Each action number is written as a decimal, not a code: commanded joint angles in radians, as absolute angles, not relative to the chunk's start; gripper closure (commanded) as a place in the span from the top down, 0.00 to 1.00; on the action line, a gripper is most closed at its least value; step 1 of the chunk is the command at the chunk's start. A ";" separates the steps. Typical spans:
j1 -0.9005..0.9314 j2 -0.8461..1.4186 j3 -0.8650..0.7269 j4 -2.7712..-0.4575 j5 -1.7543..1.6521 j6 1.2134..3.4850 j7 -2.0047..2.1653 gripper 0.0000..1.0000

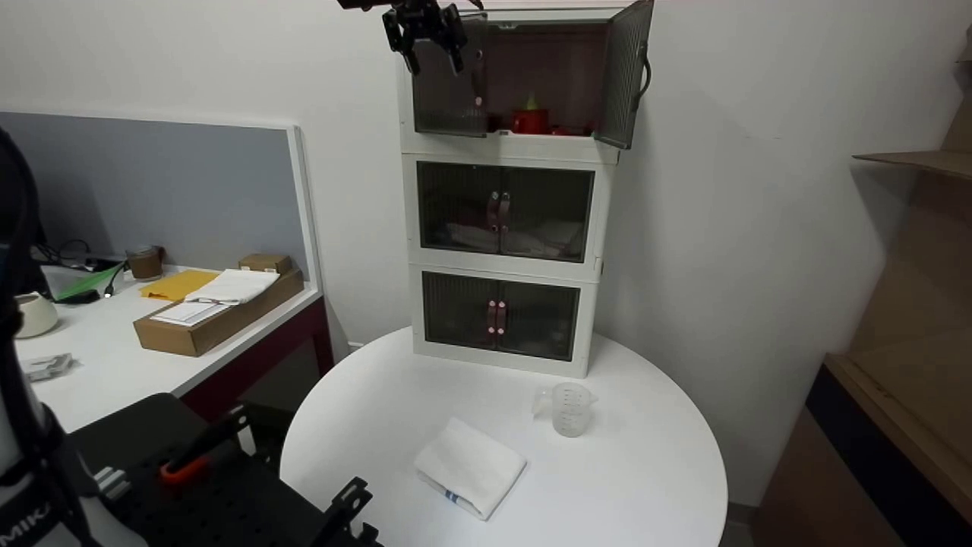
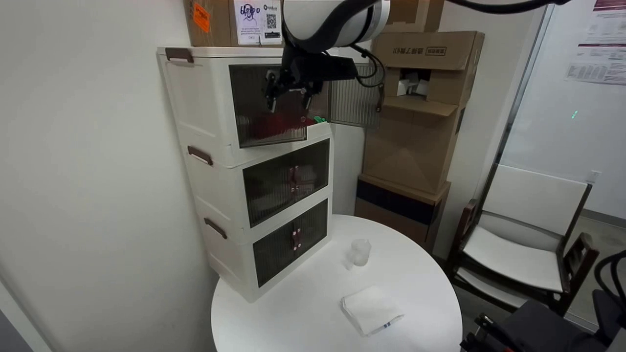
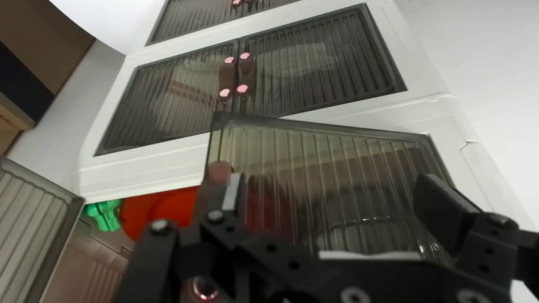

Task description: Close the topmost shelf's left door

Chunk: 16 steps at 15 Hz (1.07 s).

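The topmost shelf's left door (image 1: pixel 448 106) is dark, ribbed and see-through. It stands slightly ajar in both exterior views (image 2: pixel 252 115), its lower free corner out from the frame. It also shows in the wrist view (image 3: pixel 328 160), between my fingers from this angle. Its brown handle (image 1: pixel 478 80) is near the free edge. My gripper (image 1: pixel 437 70) is open, fingers pointing down, in front of this door. It also shows open in an exterior view (image 2: pixel 289 108) and in the wrist view (image 3: pixel 332 189). I cannot tell whether a finger touches the door.
The topmost shelf's right door (image 1: pixel 626 76) stands wide open. A red mug (image 1: pixel 530 121) and a green thing (image 3: pixel 105 214) are inside. Two lower shelves (image 1: pixel 505 209) have shut doors. A measuring cup (image 1: pixel 571 410) and a white cloth (image 1: pixel 471 467) lie on the round table (image 1: pixel 645 471).
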<state>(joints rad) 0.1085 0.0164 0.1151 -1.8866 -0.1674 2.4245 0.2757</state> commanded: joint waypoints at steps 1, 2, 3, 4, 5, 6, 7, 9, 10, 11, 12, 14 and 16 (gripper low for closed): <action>0.107 0.053 0.106 -1.858 -0.172 2.448 0.265 1.00; 0.110 0.063 0.107 -1.854 -0.175 2.456 0.260 1.00; 0.113 0.071 0.109 -1.850 -0.175 2.467 0.255 1.00; 0.118 0.083 0.112 -1.840 -0.177 2.476 0.246 1.00; 0.122 0.095 0.113 -1.828 -0.182 2.482 0.234 1.00; 0.126 0.109 0.116 -1.810 -0.189 2.484 0.208 1.00; 0.130 0.126 0.116 -1.789 -0.207 2.484 0.190 1.00; 0.136 0.165 0.112 -1.735 -0.232 2.459 0.154 1.00; 0.138 0.182 0.108 -1.711 -0.247 2.455 0.147 1.00; 0.139 0.200 0.104 -1.685 -0.258 2.447 0.138 1.00; 0.140 0.214 0.102 -1.668 -0.262 2.446 0.127 1.00; 0.141 0.235 0.099 -1.645 -0.260 2.449 0.107 1.00; 0.141 0.247 0.098 -1.633 -0.252 2.449 0.084 1.00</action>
<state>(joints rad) 0.1295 0.2069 0.1090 -1.6957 -0.2518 2.4701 0.1259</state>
